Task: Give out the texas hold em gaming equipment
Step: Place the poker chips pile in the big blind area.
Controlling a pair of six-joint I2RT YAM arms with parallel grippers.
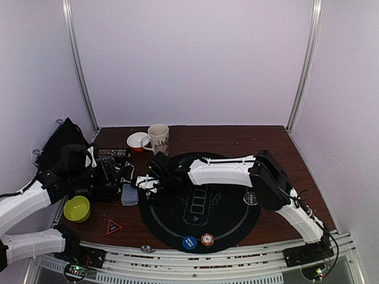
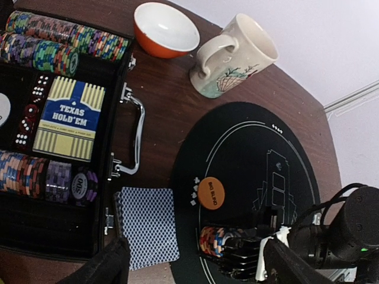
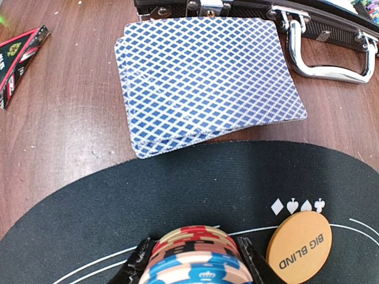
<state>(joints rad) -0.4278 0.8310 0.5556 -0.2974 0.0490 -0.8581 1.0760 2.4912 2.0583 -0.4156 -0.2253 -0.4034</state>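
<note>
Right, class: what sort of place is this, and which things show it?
Probably a robot test booth set up as a poker table: plain white walls round a wooden table, a round black poker mat, an open chip case, and the right gripper clamping a chip stack.

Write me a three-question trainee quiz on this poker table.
1. True or false: the right gripper is shut on the chip stack.
2. Where does the card deck lie? A) on the wooden table, between the chip case and the black mat B) in the middle of the mat C) inside the case
3. Fill in: the orange disc beside the chip stack reads "BIG ____".
Key: 1 true; 2 A; 3 BLIND.
</note>
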